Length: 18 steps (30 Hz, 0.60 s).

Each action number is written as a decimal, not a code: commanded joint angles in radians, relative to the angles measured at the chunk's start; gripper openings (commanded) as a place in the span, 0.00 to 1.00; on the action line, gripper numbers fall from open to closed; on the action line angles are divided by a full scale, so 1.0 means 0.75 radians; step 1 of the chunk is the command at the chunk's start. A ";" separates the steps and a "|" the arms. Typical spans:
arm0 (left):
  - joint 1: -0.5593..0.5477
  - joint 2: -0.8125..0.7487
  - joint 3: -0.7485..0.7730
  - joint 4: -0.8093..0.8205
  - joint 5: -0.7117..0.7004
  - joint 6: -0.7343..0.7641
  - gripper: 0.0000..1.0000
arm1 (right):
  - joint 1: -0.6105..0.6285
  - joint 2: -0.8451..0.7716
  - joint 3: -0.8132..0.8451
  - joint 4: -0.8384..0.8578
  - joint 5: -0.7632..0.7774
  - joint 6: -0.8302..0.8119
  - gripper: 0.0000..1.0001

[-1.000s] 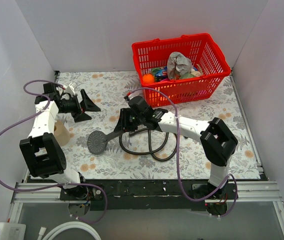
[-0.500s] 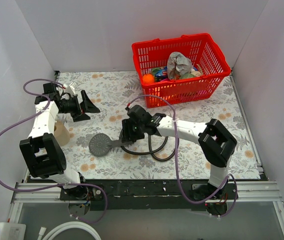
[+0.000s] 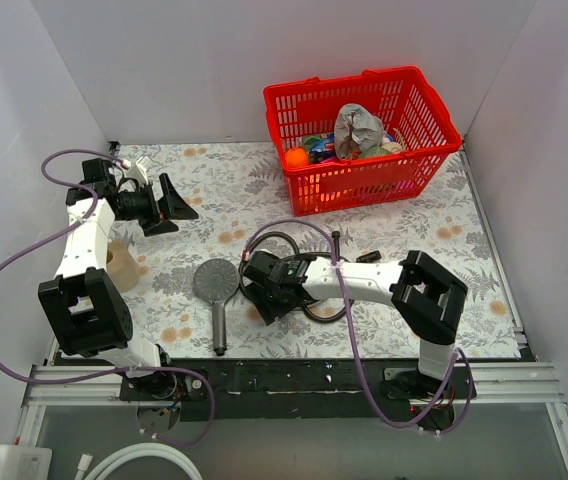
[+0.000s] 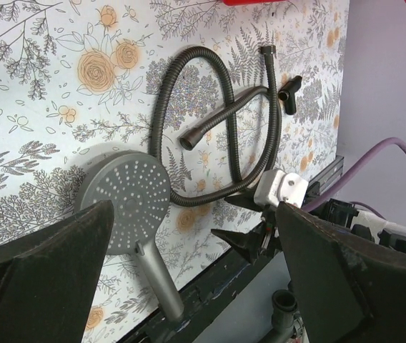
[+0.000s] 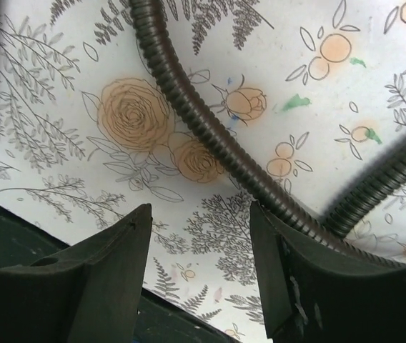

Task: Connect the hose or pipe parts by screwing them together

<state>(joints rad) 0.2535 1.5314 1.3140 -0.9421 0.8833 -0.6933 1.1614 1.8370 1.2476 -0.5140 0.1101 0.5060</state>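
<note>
The grey shower head (image 3: 215, 279) lies face up on the flowered table, its straight handle (image 3: 218, 330) pointing at the near edge. The black hose (image 3: 309, 270) lies looped just right of it, apart from it, with both ends free. My right gripper (image 3: 264, 297) hovers low over the near part of the loop, open and holding nothing. Its wrist view shows the hose (image 5: 203, 128) running past the right finger, outside the right gripper (image 5: 199, 264). My left gripper (image 3: 171, 205) is raised at the far left and open; between its fingers the left gripper (image 4: 189, 286) frames the shower head (image 4: 123, 200) and hose (image 4: 224, 128).
A red basket (image 3: 364, 130) with several items stands at the back right. A tan cup (image 3: 122, 265) sits by the left arm. A small black fitting (image 3: 369, 257) lies right of the hose. The black rail (image 3: 294, 375) marks the near edge. Purple cables hang from both arms.
My right gripper has opened and let go of the shower head's handle, then moved toward the near edge. The shower head has swung so its handle points forward. The left arm has barely moved.
</note>
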 commanded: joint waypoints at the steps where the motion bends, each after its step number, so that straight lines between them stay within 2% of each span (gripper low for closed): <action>1: 0.008 -0.070 0.038 -0.008 0.013 0.027 0.98 | 0.079 -0.058 0.148 -0.108 0.153 -0.067 0.63; 3: 0.008 -0.093 0.011 0.010 -0.008 0.029 0.98 | 0.094 -0.050 0.226 -0.159 0.191 -0.041 0.62; 7: 0.008 -0.134 -0.128 0.108 -0.073 0.043 0.98 | 0.102 0.011 0.381 -0.080 0.140 -0.020 0.62; 11: 0.006 -0.097 -0.267 0.160 -0.230 0.147 0.98 | 0.076 0.266 0.651 -0.198 0.121 -0.055 0.55; 14: 0.008 -0.131 -0.353 0.215 -0.325 0.225 0.97 | 0.059 0.340 0.660 -0.190 0.097 -0.053 0.46; 18: 0.002 -0.197 -0.392 0.211 -0.362 0.284 0.92 | 0.016 0.341 0.544 -0.115 0.001 -0.012 0.34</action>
<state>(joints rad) 0.2535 1.4647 1.0290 -0.8253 0.6815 -0.5625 1.2030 2.0827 1.7256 -0.5980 0.1719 0.4740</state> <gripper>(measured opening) 0.946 0.385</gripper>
